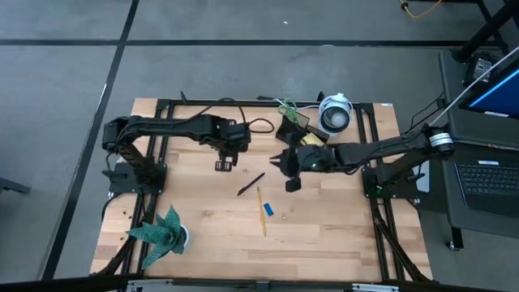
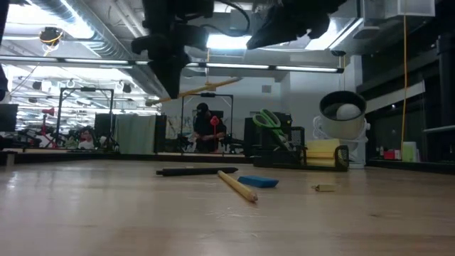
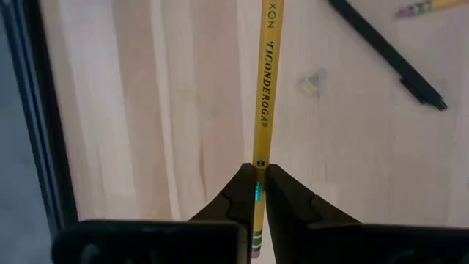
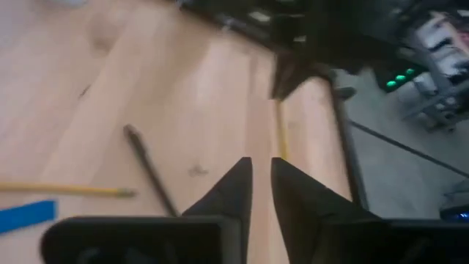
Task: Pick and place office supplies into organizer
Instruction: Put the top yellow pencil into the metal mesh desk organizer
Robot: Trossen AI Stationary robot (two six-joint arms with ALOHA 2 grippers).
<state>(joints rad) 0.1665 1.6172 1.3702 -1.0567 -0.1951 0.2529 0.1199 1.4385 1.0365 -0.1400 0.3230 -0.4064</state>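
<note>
Organizer (image 1: 293,130) sits at the table's far edge, just beside the round white camera-like device (image 1: 334,114); green-handled scissors (image 2: 269,119) stand in it and the yellow sticky-note pad (image 2: 323,152) shows at its front in the low view. Loose supplies lie on the wood nearer than the organizer, well apart from it: black pen (image 1: 250,184), one yellow pencil (image 1: 261,209), small blue block (image 1: 268,209) just beside that pencil, and a tiny tan piece (image 2: 325,188) off to one side. Second pencil (image 3: 262,95) is off the table, pinched near its eraser end by the left gripper (image 3: 256,192), jaws narrow and clamped on it; the low view shows it hanging tilted above the table. So the step in hand looks like carrying this pencil to the organizer. Next move calls for bringing the right gripper to the pencil's free end and closing it there, to take the pencil from the left gripper. Risk: the long pencil could pivot in a thin pinch. Right gripper (image 4: 261,189) hovers above the wood between the organizer and the pen, jaws a narrow slit apart with nothing in them, touching nothing. It's near the organizer, and it's needed to take the pencil from the left gripper.
</note>
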